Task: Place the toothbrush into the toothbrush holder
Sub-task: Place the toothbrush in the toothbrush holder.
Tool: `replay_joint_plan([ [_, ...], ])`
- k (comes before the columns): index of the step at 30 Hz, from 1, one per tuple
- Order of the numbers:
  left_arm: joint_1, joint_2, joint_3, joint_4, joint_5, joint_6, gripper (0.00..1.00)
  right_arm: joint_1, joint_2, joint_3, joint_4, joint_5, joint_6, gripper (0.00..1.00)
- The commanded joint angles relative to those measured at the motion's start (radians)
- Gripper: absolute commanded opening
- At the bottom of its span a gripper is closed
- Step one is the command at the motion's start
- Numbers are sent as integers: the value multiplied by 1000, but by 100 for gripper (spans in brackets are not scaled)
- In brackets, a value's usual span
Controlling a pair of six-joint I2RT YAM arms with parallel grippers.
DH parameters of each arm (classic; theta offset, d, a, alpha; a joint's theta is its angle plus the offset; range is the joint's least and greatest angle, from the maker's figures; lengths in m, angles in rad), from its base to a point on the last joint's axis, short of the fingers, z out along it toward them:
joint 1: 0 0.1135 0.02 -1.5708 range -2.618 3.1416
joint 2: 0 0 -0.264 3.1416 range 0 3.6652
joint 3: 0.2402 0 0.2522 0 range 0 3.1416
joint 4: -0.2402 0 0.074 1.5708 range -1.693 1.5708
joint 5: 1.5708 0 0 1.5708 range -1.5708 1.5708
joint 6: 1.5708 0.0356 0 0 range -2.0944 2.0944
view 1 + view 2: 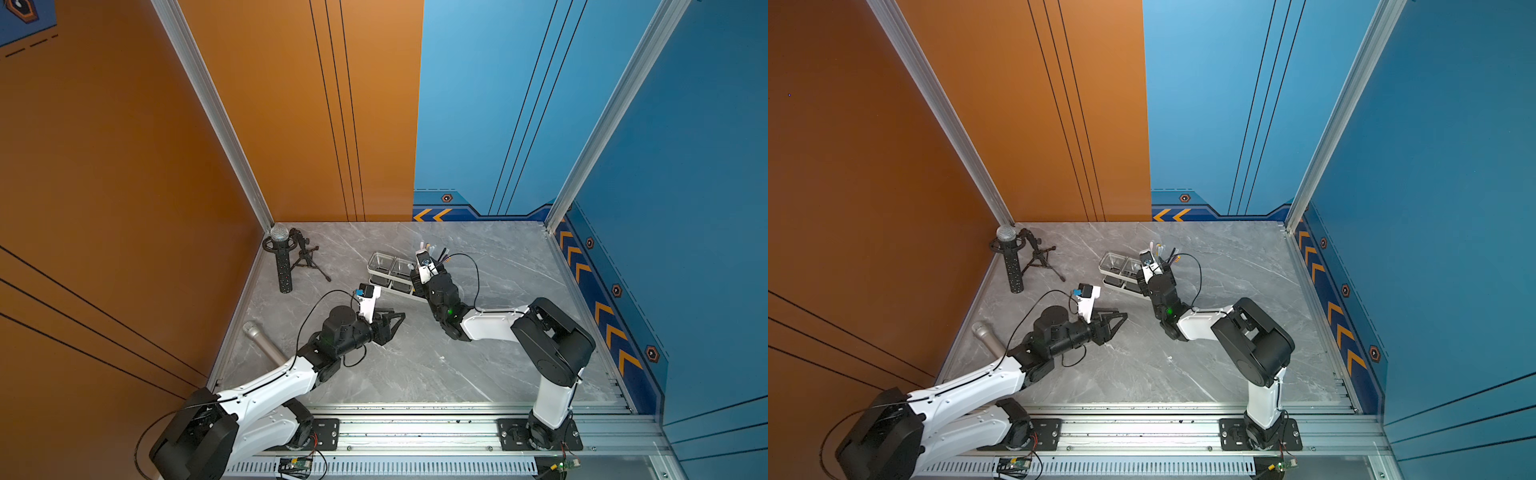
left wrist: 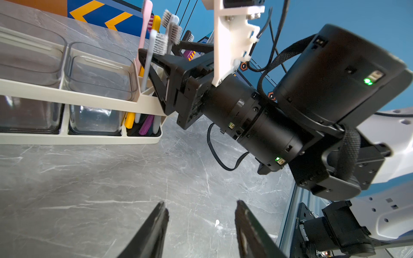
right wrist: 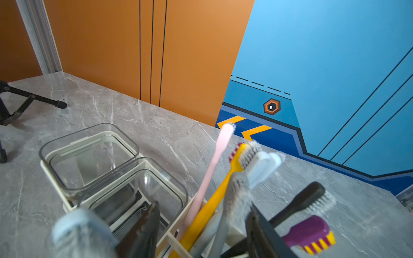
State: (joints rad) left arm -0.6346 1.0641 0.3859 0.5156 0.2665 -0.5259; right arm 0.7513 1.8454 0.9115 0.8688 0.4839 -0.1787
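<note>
The white toothbrush holder [image 1: 405, 292] [image 1: 1117, 286] stands mid-table with two clear cups and an end compartment. Several toothbrushes stand upright in that compartment: pink [image 3: 214, 160], yellow [image 3: 223, 192], grey-white [image 3: 238, 194] [image 2: 156, 42], black [image 3: 299, 201] and purple [image 3: 308, 232]. My right gripper [image 1: 434, 266] [image 3: 202, 206] is at the compartment, open. Its fingers stand either side of the brush handles without pressing on them. My left gripper [image 1: 398, 328] [image 2: 201, 203] hovers open over bare table in front of the holder, with nothing between its fingers.
A microphone in a black stand [image 1: 282, 257] and a small tripod [image 1: 307, 257] sit at the back left corner. A silver microphone [image 1: 266, 345] lies by the left wall, partly under my left arm. A white speck [image 2: 216, 222] lies on the marble.
</note>
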Motion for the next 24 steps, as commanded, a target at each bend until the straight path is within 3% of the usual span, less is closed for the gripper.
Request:
replay_joint_plan([
  [1,13,-16,-18,1,19,36,54,8,-70,29,-35,44,-98,64],
  [15,13,-25,-26,1,31,33,56,-17,-180,13,-147,35,1,66],
  [19,18,-37,-8,-52,-3,41,56,-42,-261,12,-257,11,88,67],
  [22,18,-48,78,-286,-117,70,57,-98,-356,12,-438,-56,225,100],
  [24,21,-60,145,-461,-226,115,58,-150,-405,32,-607,-175,314,100],
])
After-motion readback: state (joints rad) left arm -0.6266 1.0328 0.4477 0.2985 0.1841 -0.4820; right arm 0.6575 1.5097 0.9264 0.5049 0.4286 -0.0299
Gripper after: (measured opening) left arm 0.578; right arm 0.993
